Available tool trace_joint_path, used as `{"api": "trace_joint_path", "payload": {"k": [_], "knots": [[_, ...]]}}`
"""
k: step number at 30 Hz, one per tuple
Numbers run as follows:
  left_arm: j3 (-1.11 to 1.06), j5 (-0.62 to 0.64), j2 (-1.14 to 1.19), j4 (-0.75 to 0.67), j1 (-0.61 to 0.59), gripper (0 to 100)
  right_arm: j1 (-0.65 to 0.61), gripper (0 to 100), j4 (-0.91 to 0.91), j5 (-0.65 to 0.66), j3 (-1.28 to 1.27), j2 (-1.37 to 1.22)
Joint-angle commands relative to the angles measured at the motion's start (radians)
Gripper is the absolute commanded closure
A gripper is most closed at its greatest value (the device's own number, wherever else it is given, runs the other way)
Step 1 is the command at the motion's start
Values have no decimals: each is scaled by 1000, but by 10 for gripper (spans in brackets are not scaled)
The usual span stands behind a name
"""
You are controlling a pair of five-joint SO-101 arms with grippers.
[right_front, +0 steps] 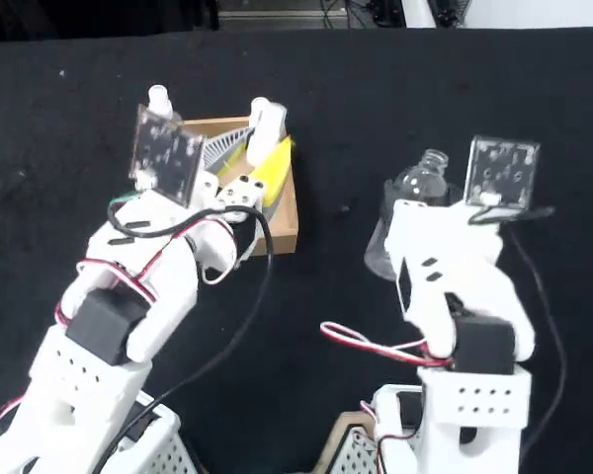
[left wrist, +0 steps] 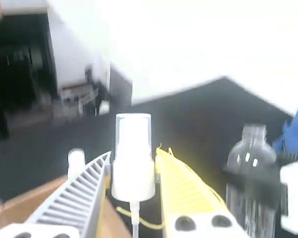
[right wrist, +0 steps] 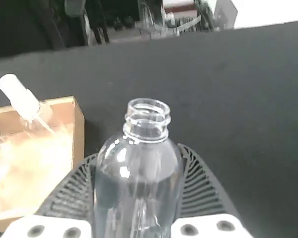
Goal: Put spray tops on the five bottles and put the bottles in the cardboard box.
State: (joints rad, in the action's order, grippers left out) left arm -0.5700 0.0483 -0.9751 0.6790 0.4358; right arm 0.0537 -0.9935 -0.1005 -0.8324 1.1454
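My left fingers [left wrist: 185, 191] grip a spray top [left wrist: 133, 153] over the cardboard box [right_front: 288, 215]; my right fingers [right wrist: 201, 183] clamp an uncapped bottle [right wrist: 138, 168], standing upright.

A: Anything non-task in view?
B: Black table cover [right_front: 395, 89]. Cables [right_front: 341, 12] past its far edge.
A: More?
B: Blurred blue object [left wrist: 295, 131] off to the right side, can't identify. Dark clutter [right wrist: 114, 20] and a white wall [left wrist: 213, 44] behind the table.
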Motion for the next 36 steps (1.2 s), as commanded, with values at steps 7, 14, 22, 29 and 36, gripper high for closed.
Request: {"api": "trace_joint_path", "payload": {"k": [7,14,22,29,36], "knots": [[-294,0,-187,-611,88,970,-124,987,110,-8,-102,108],[-274,0,-193,-671,150,970,-183,987,256,-12,-219,110],[-274,0,-193,-804,150,970,-255,987,284,-6,-271,111],[-249,2,-196,-804,156,970,-256,987,285,2,-283,111],[-249,2,-196,-799,150,970,-362,988,287,121,-386,334]]}}
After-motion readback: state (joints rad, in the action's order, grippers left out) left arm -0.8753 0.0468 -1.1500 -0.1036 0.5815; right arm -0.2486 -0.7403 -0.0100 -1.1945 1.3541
